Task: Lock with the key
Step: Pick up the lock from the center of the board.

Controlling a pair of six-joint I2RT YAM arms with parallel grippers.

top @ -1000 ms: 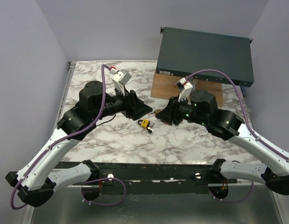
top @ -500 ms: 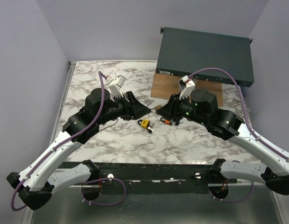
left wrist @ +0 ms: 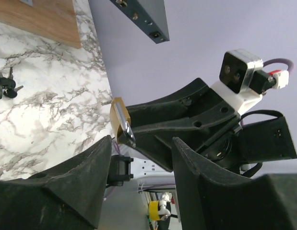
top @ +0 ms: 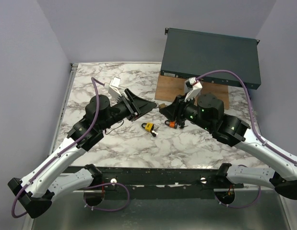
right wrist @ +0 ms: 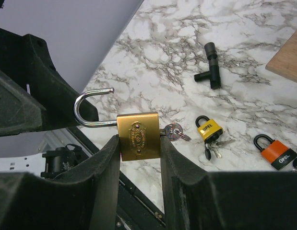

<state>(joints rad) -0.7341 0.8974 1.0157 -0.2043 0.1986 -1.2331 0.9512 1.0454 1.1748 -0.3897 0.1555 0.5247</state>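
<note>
My right gripper [right wrist: 138, 143] is shut on a brass padlock [right wrist: 138, 136] and holds it in the air above the marble table [top: 90, 81]. Its steel shackle [right wrist: 86, 108] is swung open and points toward my left arm. A key [right wrist: 173, 132] on a ring sticks out of the lock's bottom. My left gripper [left wrist: 141, 143] is open and empty. The padlock [left wrist: 120, 122] hangs just off the tip of one of the left gripper's fingers. From above, the two grippers [top: 150, 104] [top: 163, 109] meet tip to tip at mid-table.
A yellow padlock [top: 148, 127] with keys and an orange padlock [top: 171, 124] lie on the marble below the grippers. A black T-shaped part [right wrist: 211, 72] lies further off. A wooden board [top: 174, 88] and a dark metal box [top: 210, 57] stand at the back right.
My left gripper has turned, staying open beside the padlock. My right gripper has shifted slightly up and toward the back of the table with the padlock.
</note>
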